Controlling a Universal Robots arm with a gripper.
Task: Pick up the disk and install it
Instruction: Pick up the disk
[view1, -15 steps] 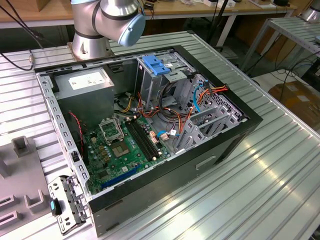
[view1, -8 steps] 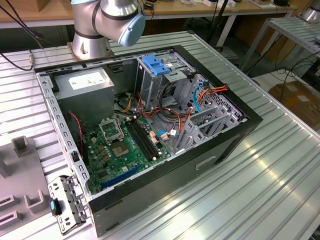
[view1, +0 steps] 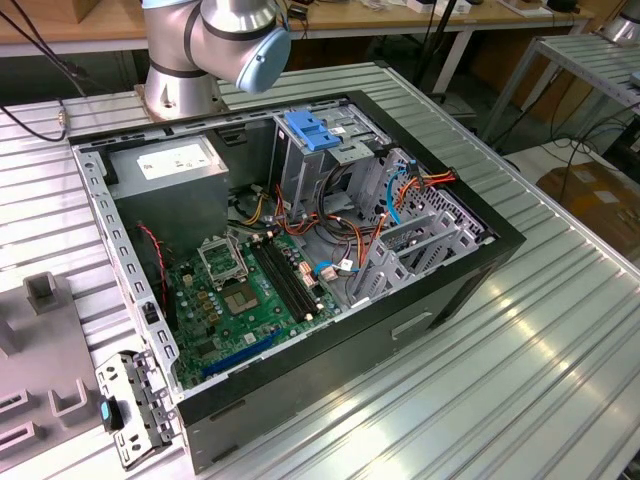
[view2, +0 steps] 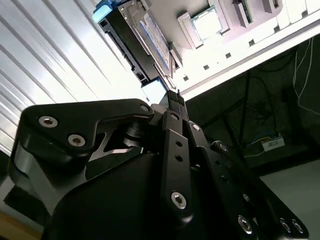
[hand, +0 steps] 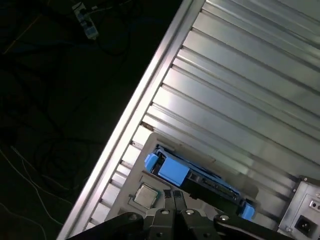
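In the exterior view, the arm (view1: 215, 40) stood beside the open case (view1: 350, 350). In the second wrist view, the pincer (view2: 174, 94) was pinched narrow and empty, with the disk (view2: 126, 41) just beyond its tips. In the first wrist view, the disk (hand: 200, 182) lay just past the closed pincer (hand: 174, 193).

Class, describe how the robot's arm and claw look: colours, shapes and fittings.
The arm is silver metal with thick rounded joints, one closed by a pale blue cap. The claw is matt black, built of hinged links fastened with silver screws, and narrows to a slim tip.
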